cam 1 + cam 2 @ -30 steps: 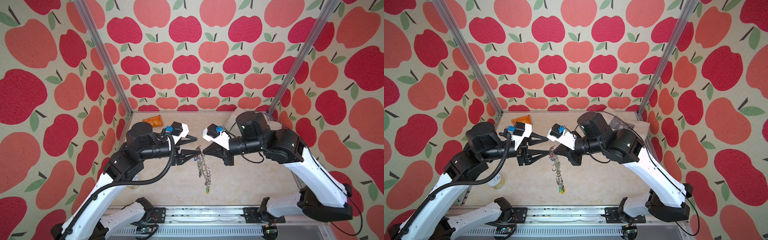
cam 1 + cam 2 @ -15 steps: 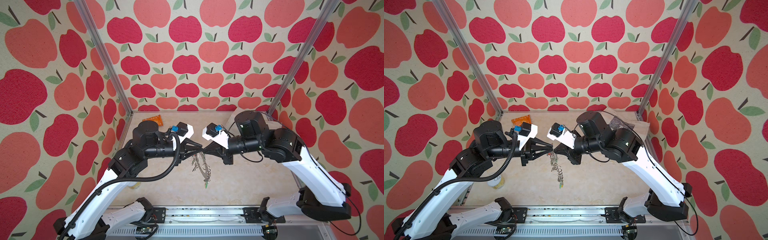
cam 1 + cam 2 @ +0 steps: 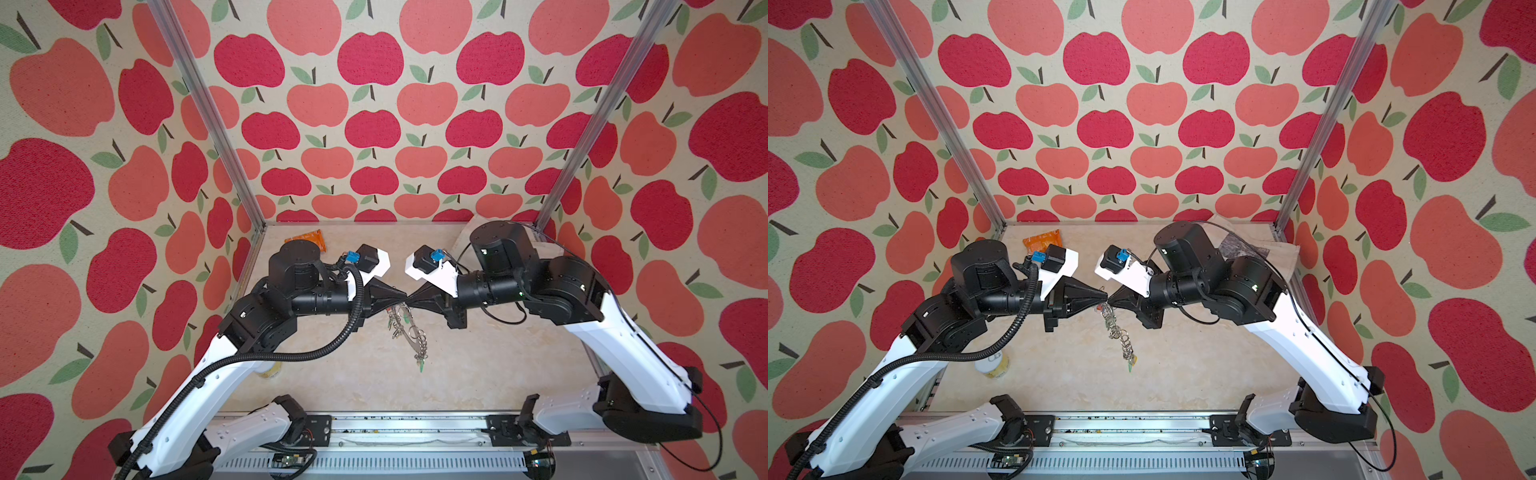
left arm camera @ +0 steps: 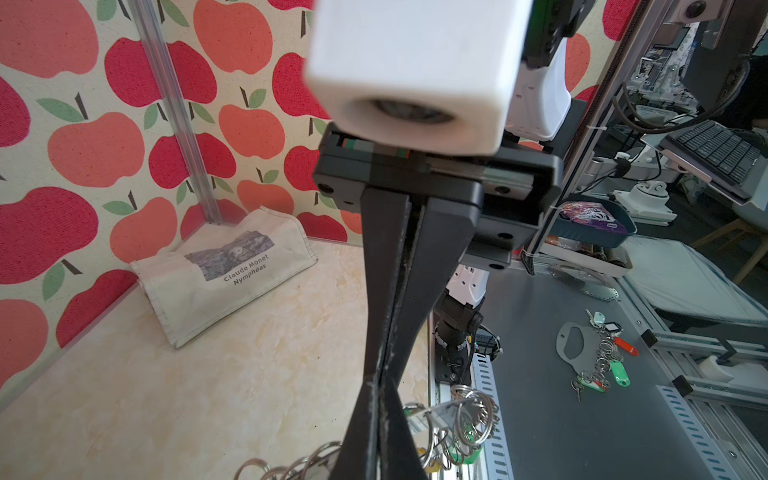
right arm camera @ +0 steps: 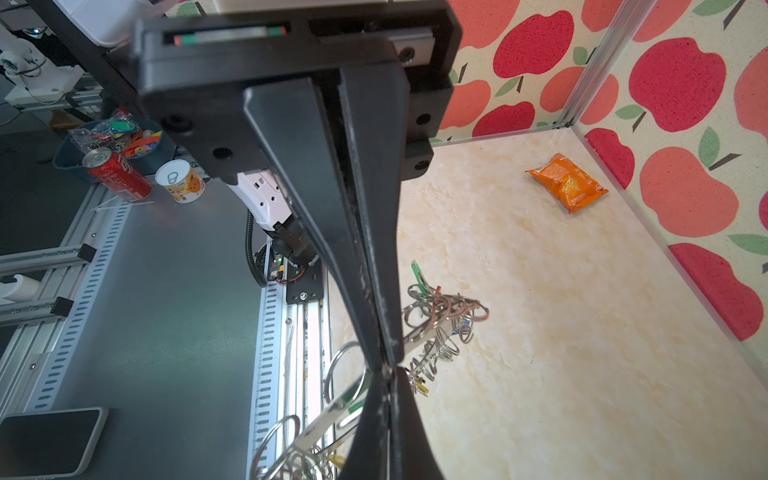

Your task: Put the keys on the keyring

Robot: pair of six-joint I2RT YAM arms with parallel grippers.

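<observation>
I find both hands meeting tip to tip above the middle of the bench (image 3: 478, 374). The right hand (image 3: 412, 298) is clenched, fingers pressed flat together, grasping the keyring (image 3: 409, 332) at its upper end. In both top views the keyring hangs tilted below the tips. The left hand (image 3: 404, 296) is clenched at the same spot, but I cannot tell what it nips. The keys (image 3: 1130, 365), one with a green tag, dangle from the keyring's low end. An orange packet (image 3: 305, 237) lies at the back left. A cloth bag (image 4: 224, 266) sits in the back right corner. Both are well apart from the hands.
</observation>
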